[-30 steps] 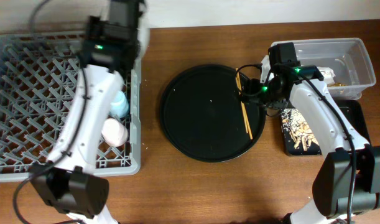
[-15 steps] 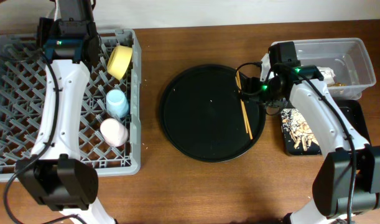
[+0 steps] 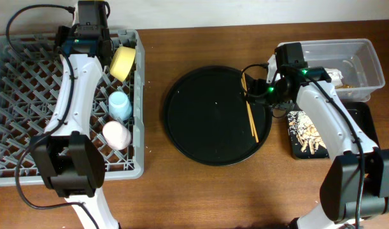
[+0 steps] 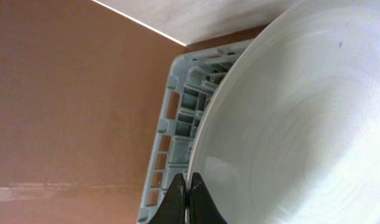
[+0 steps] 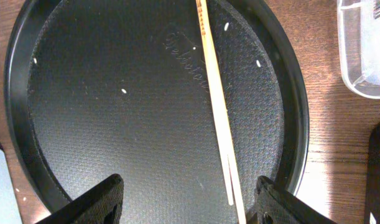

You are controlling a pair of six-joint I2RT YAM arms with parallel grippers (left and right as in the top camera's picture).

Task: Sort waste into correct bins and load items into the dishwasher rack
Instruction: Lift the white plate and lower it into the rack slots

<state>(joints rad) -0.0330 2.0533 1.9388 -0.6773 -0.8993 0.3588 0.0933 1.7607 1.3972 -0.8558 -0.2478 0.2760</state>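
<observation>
Over rack back edge | left hand pinching plate, shifted left, then slightly back right | right hand spread, unmoved

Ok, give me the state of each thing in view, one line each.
Left claw, shut on plate rim.
Plate, held by its rim.
Right claw, open above round tray.
Chopsticks, lying together on round tray.
Bowl, tipped on its side in rack.
Blue cup, in rack.
Pink cup, in rack.
Tub, some waste inside.
Black tray, scraps inside.
</observation>
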